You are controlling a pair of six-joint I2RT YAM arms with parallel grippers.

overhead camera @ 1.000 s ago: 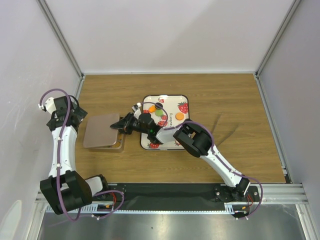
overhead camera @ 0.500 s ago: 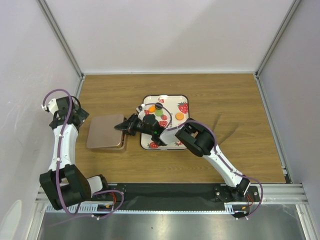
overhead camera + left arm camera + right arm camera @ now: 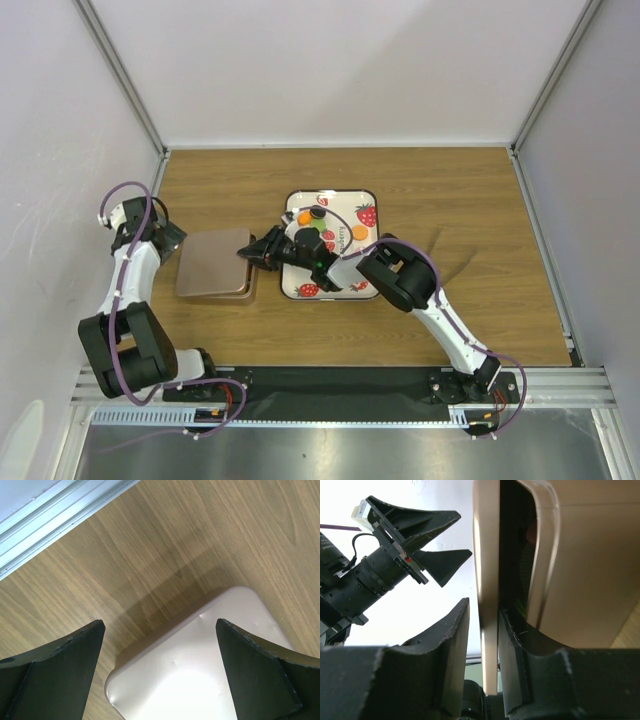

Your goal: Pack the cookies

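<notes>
- Top external view: the cookies lie loose on the strawberry-print tray in the middle of the bench. Two orange, one green and one black show. The right arm hides part of the tray, so there may be more.
- As a judgement of handling, such small flat discs are likely light and stiff and safe under a gentle pinch. They lie low on a smooth tray, though, and may skid away. They are best taken from straight above, one at a time, with fingertips on opposite points of the rim.
- The box sits just left of the tray with its tan lid laid over it. What it holds is hidden.
- The right hand reaches to the lid's right edge. In the right wrist view that edge stands between its fingers, with a sliver of light on one side. I cannot tell whether they pinch it or have let go.
- The left hand is spread wide and carries nothing. It sits at the lid's far-left corner, and in the left wrist view the corner lies between the fingers untouched.
- A second earlier the lid lay skewed, with more of the box bare at its near-right corner. Now it sits more squarely.
- Box and lid stand a little nearer the tray, and the right hand has drawn back that way with them. The left arm has mainly come down. The cookies have not moved.
</notes>
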